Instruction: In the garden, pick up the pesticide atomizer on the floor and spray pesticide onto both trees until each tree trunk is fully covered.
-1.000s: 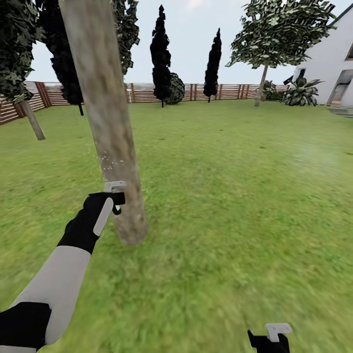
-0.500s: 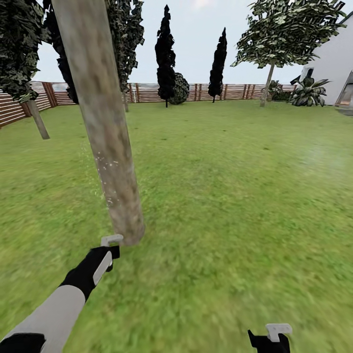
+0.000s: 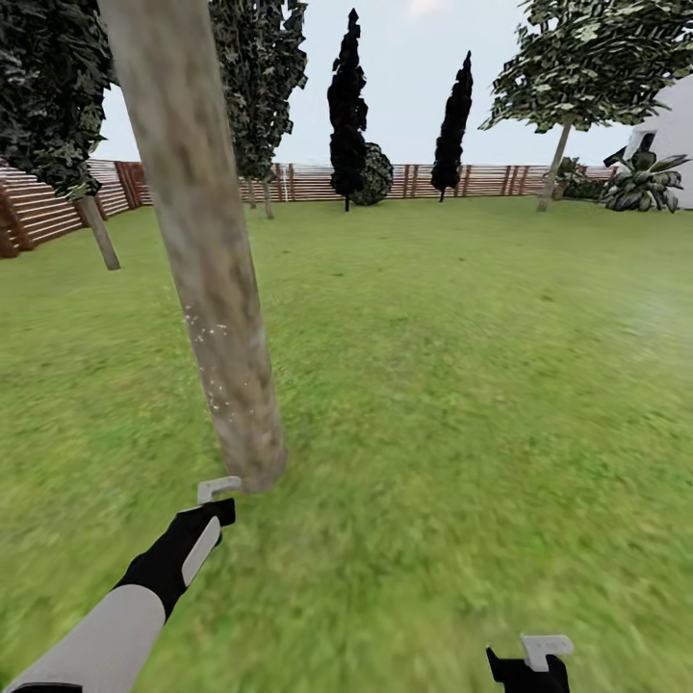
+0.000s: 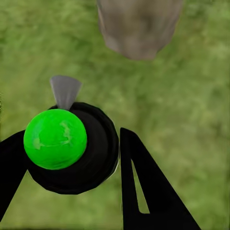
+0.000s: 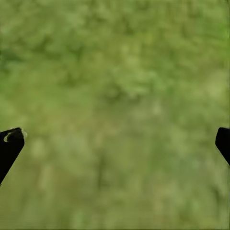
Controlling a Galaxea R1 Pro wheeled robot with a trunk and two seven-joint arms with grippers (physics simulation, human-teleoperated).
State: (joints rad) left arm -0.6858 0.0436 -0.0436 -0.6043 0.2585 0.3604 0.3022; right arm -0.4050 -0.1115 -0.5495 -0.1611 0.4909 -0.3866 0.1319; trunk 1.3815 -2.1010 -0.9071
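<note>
A: Where do we find the pesticide atomizer (image 4: 67,143)?

B: Clamped between the two black fingers of our left gripper (image 4: 72,158), as the left wrist view shows: one round black body, one bright green cap, one grey nozzle pointing toward the base of the tree trunk (image 3: 207,260). In the head view the gripper's own pale part sits just beside the foot of that trunk, low over the floor (image 3: 433,385).

A: Any pesticide (image 3: 214,332) on the bark?

B: We see a scatter of white specks on the lower half of this one trunk. Higher up the bark looks bare grey-brown.

A: And our right gripper (image 5: 115,139)?

B: Its two fingertips stand wide apart at the edges of the right wrist view, with blurred grass between them and nothing held.

A: How many trees do we count?

B: One near trunk; one more pale-trunked tree (image 3: 597,67) far right by the white house (image 3: 669,125); one thinner pale trunk (image 3: 98,231) at the left by the fence (image 3: 308,181); one leafy tree by the fence just right of the near trunk; two tall black trees (image 3: 348,106); one round bush (image 3: 377,173) between them.
</note>
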